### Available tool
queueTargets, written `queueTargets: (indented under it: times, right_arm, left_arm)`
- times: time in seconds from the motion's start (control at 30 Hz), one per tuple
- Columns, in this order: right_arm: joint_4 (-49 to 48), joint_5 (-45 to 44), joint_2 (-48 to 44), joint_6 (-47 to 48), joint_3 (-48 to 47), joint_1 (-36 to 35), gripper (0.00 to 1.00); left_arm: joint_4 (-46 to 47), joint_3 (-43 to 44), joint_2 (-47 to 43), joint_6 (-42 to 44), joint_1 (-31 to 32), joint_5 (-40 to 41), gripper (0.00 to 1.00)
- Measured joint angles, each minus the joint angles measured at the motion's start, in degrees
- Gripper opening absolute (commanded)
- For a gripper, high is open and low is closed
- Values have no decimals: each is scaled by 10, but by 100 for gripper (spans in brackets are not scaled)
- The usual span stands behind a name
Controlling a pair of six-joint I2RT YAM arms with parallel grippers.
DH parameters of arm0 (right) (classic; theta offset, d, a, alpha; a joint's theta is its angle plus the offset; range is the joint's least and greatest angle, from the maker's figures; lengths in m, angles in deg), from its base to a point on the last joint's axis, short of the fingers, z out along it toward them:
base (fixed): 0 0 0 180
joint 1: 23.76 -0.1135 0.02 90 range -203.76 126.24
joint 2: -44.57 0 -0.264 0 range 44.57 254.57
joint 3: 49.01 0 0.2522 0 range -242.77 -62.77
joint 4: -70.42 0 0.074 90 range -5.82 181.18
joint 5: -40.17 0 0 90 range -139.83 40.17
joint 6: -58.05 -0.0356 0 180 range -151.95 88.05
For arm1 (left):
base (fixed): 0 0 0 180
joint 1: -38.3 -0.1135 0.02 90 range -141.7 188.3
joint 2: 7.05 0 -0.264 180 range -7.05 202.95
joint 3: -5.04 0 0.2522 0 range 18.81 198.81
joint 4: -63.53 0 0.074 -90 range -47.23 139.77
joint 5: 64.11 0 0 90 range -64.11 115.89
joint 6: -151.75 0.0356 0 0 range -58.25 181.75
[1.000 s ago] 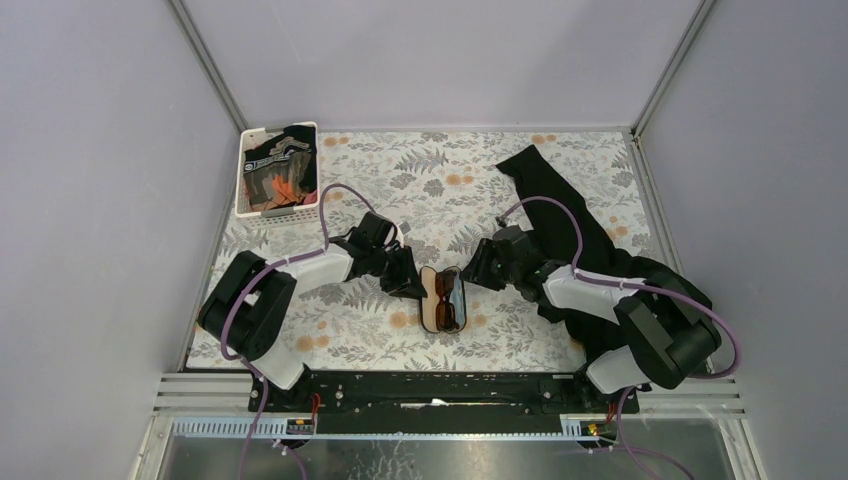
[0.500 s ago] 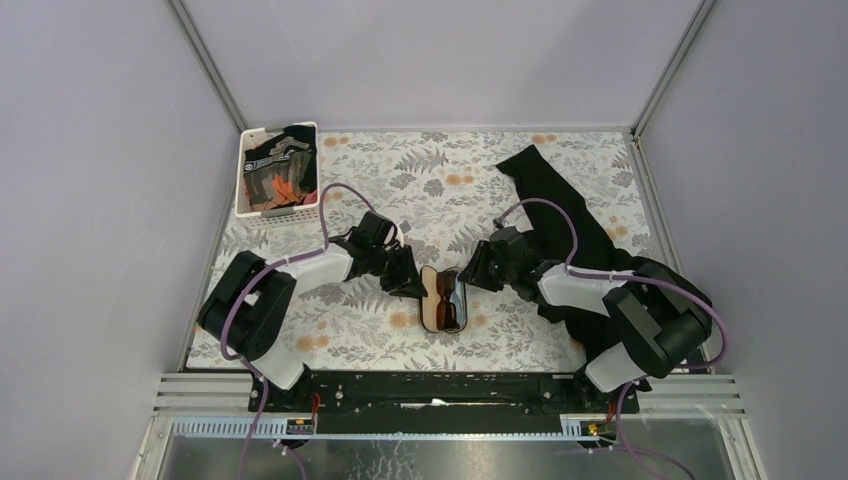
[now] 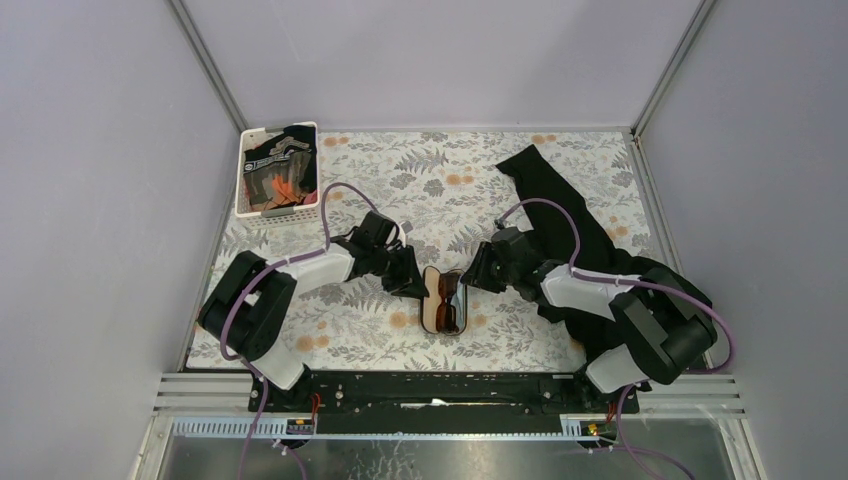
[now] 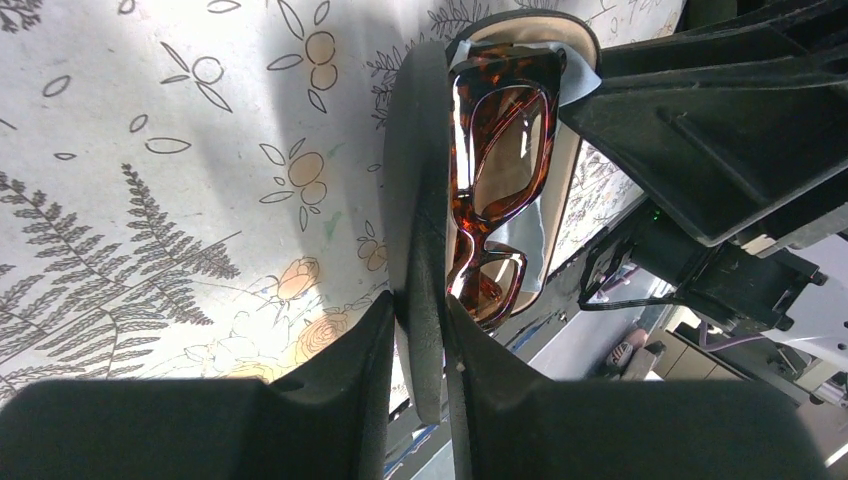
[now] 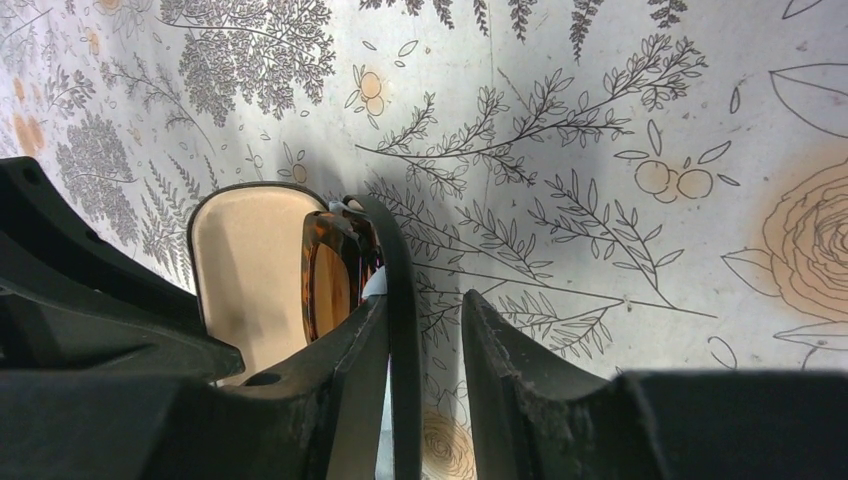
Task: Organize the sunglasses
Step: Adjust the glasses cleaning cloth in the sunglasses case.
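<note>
**Sunglasses in open case, both grippers on its rim**

At the far left corner of the worktop you had a white basket with dark clothing in it.

Your left gripper reached in from the left to the middle of the worktop, nearer the front edge than the back. Its jaws were narrow, clamped on the left wall of the black case. The left wrist view showed that wall pinched between both fingers.

The case lay open. The sunglasses lay folded inside it, their amber-brown frame against the tan lining. A light-blue cloth sat under them, its edge showing beside the lenses.

Your right gripper met the case from the right. In the right wrist view it straddled the case's wall, with one finger inside against the wall. The other finger was outside, with a visible gap to the wall. So the jaws were narrowly apart, not clamped.

A black garment lay along the right edge, running toward the back edge, left of the far right corner.
</note>
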Motion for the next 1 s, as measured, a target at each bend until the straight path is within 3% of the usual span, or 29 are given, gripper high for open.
queueTargets:
  times: [0.37, 0.57, 1.0]
  right_arm:
    - [27, 11, -51, 1, 0, 0, 39]
    - [23, 19, -80, -9, 12, 0, 31]
    - [-71, 56, -77, -86, 97, 1, 29]
  left_arm:
    - [-3, 0, 0, 0, 4, 0, 28]
    - [-4, 1, 0, 0, 5, 0, 28]
    - [-4, 1, 0, 0, 9, 0, 28]
